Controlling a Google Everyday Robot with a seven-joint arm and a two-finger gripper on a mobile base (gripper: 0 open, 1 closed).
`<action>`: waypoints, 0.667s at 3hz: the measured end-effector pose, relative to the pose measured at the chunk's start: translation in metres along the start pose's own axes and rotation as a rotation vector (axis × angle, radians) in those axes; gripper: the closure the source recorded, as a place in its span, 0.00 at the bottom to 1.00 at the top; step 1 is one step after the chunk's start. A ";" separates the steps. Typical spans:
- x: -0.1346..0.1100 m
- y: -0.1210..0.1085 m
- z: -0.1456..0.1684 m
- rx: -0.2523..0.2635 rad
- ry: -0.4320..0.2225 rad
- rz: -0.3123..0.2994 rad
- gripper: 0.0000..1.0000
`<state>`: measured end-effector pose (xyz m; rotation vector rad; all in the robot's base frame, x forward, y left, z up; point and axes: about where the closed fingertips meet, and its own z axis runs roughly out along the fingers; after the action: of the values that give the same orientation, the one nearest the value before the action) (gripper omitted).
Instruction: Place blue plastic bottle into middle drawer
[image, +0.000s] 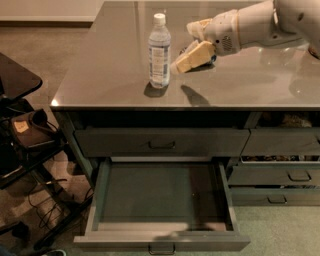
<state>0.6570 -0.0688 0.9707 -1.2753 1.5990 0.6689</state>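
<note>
Blue plastic bottle (159, 50) stands upright on the grey countertop (100, 75), white cap up, long axis vertical, set back from the front edge and left of the top's middle. Gripper (184, 46) sits low over the counter just to the bottle's right, the arm reaching in from the right edge of the view. Its two pale fingers (194, 57) are spread apart with nothing clamped between them; the lower one points toward the bottle's lower body and its tip is very near the label, though I cannot tell whether it touches. A small dark object (187, 48) shows between the fingers, mostly hidden, identity unclear. Key relation: bottle lies directly left of the gripper, roughly at finger height, so the approach looks like a sideways slide leftward to bring the spread fingers around the upright body. Judgement: the bottle is tall and light, so a push from one finger before the other is past it could tip it over. Middle drawer (160, 241) is pulled out below the counter's front edge, mouth open upward, more or less under the bottle. Top drawer (161, 142) above it is closed. Task step: reach for the grasp; bottle not yet lifted.
</note>
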 end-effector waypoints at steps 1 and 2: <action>-0.013 -0.041 0.037 0.041 -0.094 0.055 0.00; 0.006 -0.033 0.058 0.017 -0.109 0.101 0.00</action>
<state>0.7077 -0.0319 0.9470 -1.1319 1.5835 0.7726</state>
